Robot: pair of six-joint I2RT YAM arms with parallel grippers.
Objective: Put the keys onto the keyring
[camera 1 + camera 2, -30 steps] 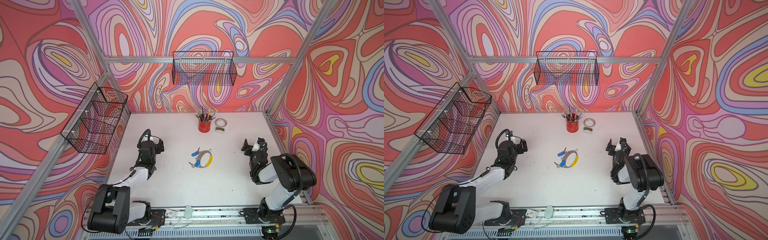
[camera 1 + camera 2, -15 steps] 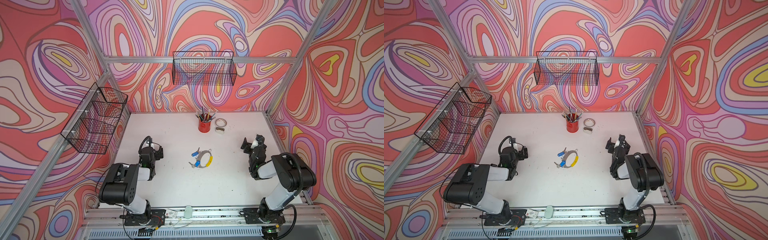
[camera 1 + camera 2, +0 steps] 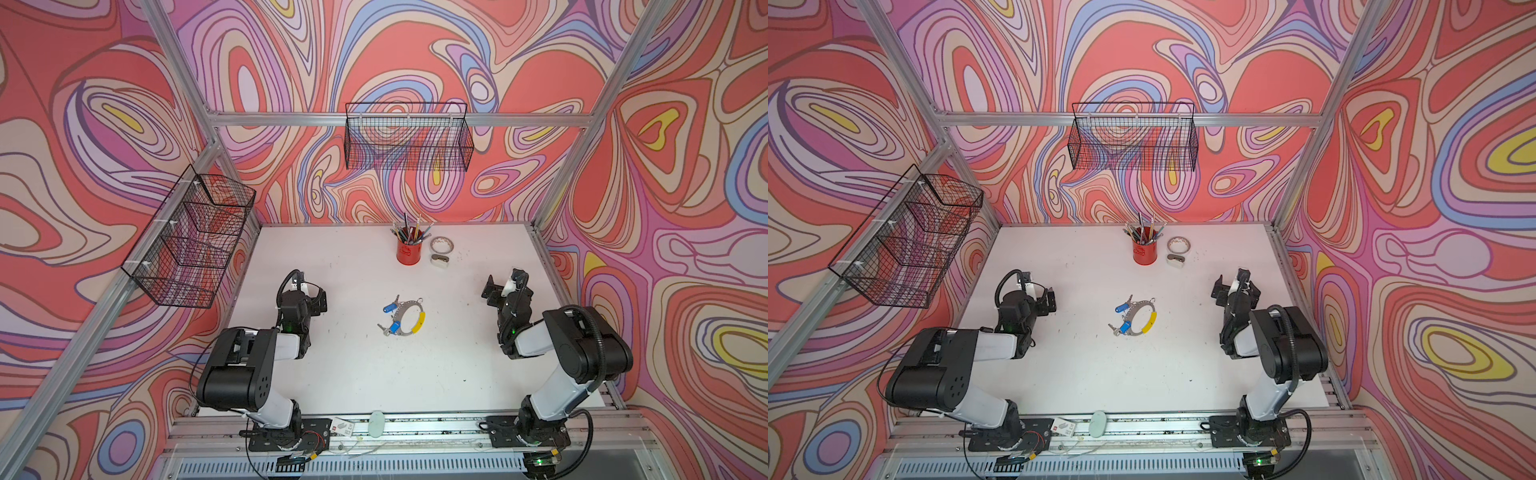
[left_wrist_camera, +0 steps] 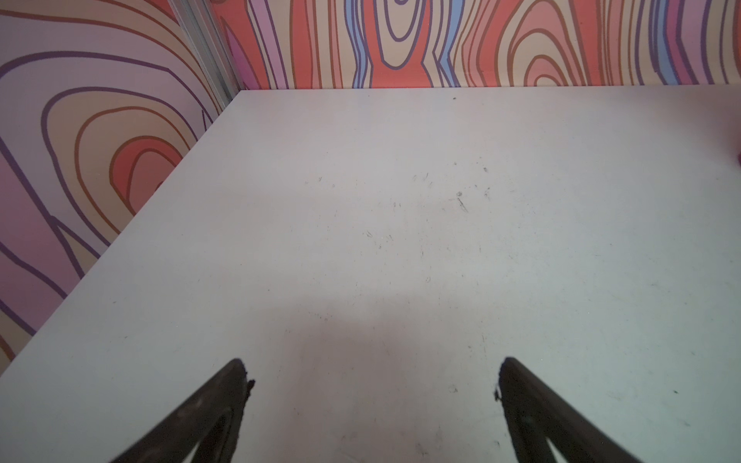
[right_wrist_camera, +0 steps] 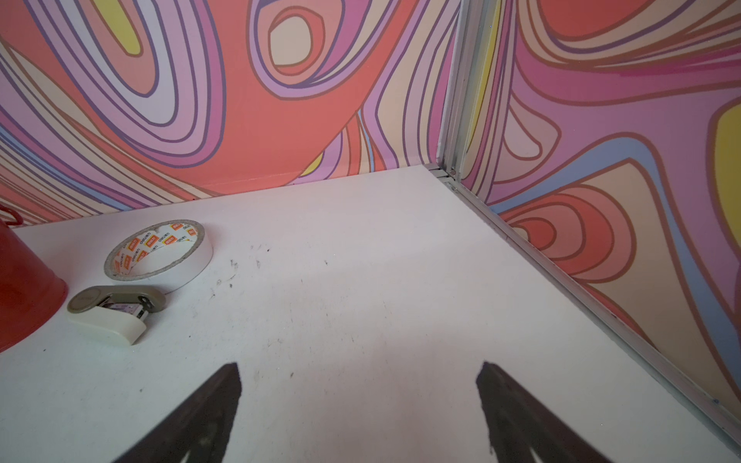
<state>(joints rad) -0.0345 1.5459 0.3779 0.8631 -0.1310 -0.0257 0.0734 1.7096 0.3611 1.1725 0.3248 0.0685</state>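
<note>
**A:** Status on the key job?

**B:** Both arms sat folded at their own sides of the white tabletop (image 3: 353,374). The left gripper (image 4: 371,373) had its jaws wide with nothing between them, and only bare table showed in its wrist view. The right gripper (image 5: 359,375) was the same: wide and empty.

**A:** Where was the hardware?

**B:** Mid-table, between the arms and well apart from both. The keyring, a large hoop of flat perforated silver metal with a yellow plastic segment (image 3: 409,318), lay flat. The keys, two small silver metal ones with oblong blue plastic tags (image 3: 389,308), lay at its left side, touching or overlapping the rim in both top views.

**A:** Threaded or not?

**B:** I couldn't tell. The split rings were too small in the top views, and neither wrist camera faced the keyring. My read was either finished or not begun. If not threaded, everything was left: grip a key, steady the keyring, hook it on, then repeat.

**A:** Clutter?

**B:** A red cup of pencils (image 3: 409,251), a beige tape roll (image 5: 158,252) and a small beige stapler-like gadget (image 5: 116,310) sat near the back edge, well clear of the keyring.
</note>
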